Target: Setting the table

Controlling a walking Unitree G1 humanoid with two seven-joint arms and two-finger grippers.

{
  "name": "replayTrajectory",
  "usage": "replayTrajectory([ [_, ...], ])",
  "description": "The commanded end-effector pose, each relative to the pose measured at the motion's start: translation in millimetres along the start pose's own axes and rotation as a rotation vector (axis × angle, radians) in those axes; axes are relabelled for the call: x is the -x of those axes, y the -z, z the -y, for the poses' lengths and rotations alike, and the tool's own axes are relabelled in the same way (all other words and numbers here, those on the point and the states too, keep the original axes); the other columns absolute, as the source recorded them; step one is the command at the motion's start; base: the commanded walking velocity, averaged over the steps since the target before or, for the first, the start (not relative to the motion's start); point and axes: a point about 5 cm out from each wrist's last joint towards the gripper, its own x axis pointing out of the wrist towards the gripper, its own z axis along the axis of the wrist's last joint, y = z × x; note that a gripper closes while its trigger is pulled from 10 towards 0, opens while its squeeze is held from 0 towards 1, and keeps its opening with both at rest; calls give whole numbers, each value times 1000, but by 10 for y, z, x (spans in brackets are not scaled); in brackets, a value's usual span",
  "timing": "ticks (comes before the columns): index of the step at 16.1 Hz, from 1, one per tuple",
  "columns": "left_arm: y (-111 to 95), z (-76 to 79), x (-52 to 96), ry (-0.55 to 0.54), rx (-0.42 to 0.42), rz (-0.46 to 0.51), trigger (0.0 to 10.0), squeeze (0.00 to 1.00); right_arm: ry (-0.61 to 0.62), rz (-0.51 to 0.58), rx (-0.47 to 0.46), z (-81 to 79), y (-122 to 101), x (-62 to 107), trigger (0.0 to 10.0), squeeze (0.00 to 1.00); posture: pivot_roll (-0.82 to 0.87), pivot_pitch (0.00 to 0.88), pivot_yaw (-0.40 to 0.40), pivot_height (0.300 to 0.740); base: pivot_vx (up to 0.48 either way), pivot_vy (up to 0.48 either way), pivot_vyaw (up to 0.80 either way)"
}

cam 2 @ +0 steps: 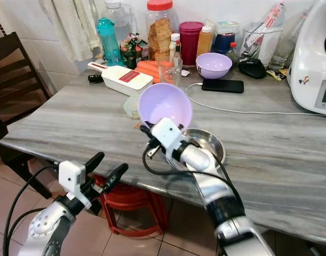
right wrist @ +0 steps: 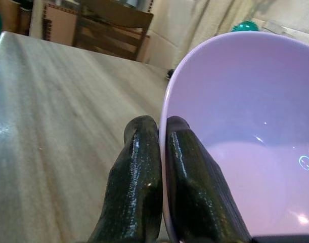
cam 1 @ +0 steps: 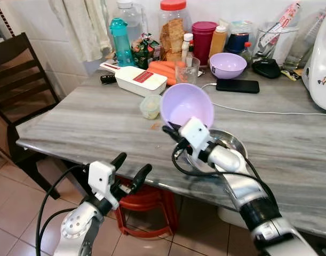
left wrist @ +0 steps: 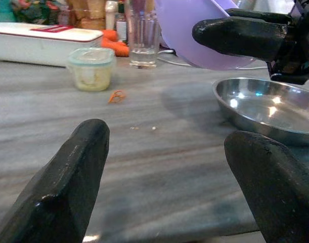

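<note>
Right end effector (cam 1: 171, 129) is pinching the lilac plastic bowl (cam 1: 187, 105) by its rim, mid-frame, tilted above the steel dish (cam 1: 227, 143). Probably light, stiff, slick; rim's the sensible grab. Left end effector (cam 1: 129, 169) is hanging apart, low left.

Held bowl (cam 1: 187, 104) above tray (cam 1: 232, 143); small container (cam 1: 150, 106) left; phone (cam 1: 237, 86) behind.

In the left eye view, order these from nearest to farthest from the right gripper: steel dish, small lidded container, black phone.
1. Steel dish: right beside the right gripper.
2. Small lidded container: to its left.
3. Black phone: farther back, on its right.
</note>
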Motion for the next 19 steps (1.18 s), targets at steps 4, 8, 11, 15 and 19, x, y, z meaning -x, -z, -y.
replayTrajectory([
  [4,-74,-32,47,-6,-23,3,10000,0,-69,9,81,-42,44,-64,10000,35,30,78,85,740,0,0,0],
  [8,-97,-48,106,-7,-31,-12,10000,0,-86,-2,98,-112,133,-107,10000,71,63,95,95,740,0,0,0],
  [11,-121,-63,124,-12,-37,-18,10000,0,-79,-12,99,-138,180,-116,10000,1000,72,93,98,740,0,0,0],
  [15,-130,-58,89,-12,-35,-18,10000,0,-34,-32,98,-103,248,-71,10000,1000,64,86,102,740,0,0,0],
  [19,-131,-61,57,-4,-33,-19,10000,0,0,-45,98,-62,291,-20,10000,1000,57,85,107,740,0,0,0],
])
